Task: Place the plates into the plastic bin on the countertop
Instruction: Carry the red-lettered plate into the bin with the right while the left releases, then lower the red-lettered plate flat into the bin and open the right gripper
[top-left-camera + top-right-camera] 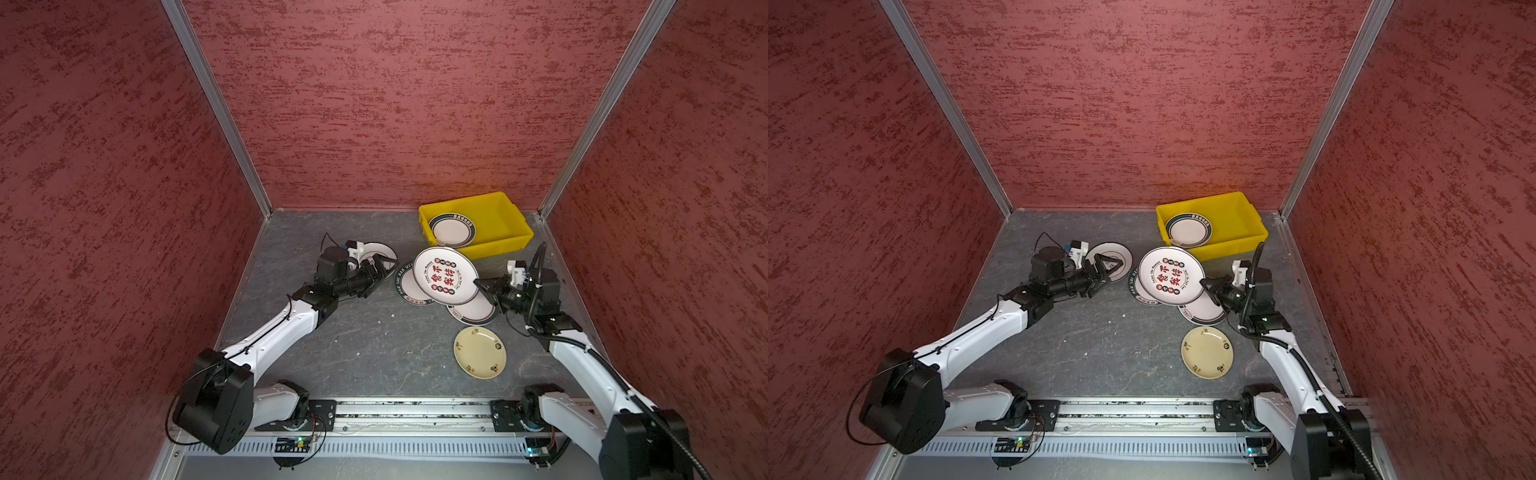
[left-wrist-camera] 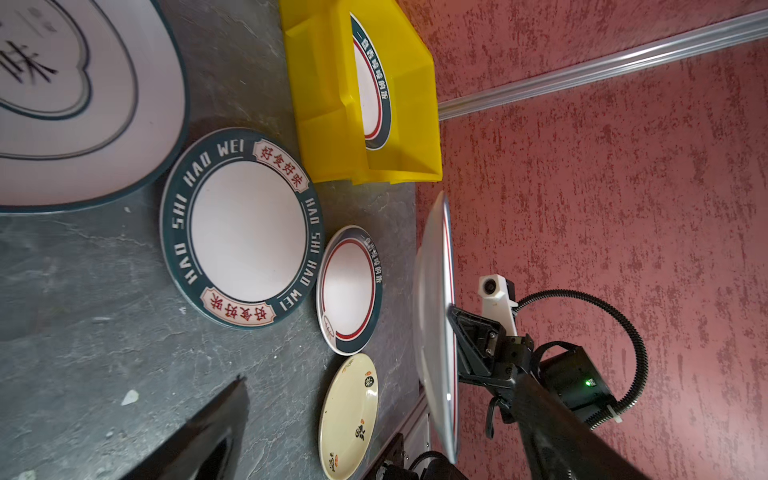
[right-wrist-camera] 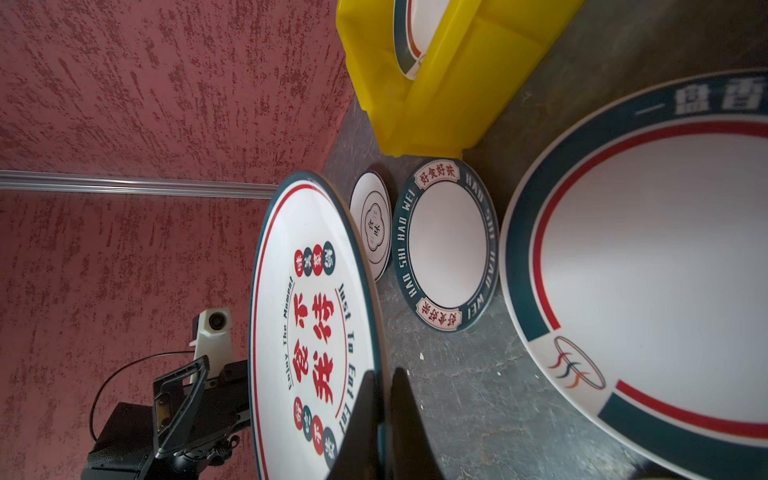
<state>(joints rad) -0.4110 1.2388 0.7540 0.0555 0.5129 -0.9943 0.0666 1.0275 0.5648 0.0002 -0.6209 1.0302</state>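
The right pincer (image 1: 478,284) is clenching the near-right rim of the red-lettered plate (image 1: 444,276), holding it lifted and tilted above the countertop (image 1: 353,332), probably because an edge grip is letting the jaws get round a dish too flat to take otherwise. Under it the HAO SHI HAO WEI plate (image 2: 248,228) and a green-and-red-rimmed plate (image 2: 349,289) are lying flat, with a cream plate (image 1: 480,352) nearer. The plastic bin (image 1: 496,218) is sitting far right, just beyond the raised plate, already housing one plate (image 1: 452,230). To the left, the left pincer (image 1: 1108,266) is gaping, gripping nothing, hanging over a white plate (image 1: 1121,251), likely drawing back after passing the raised plate to the right arm.
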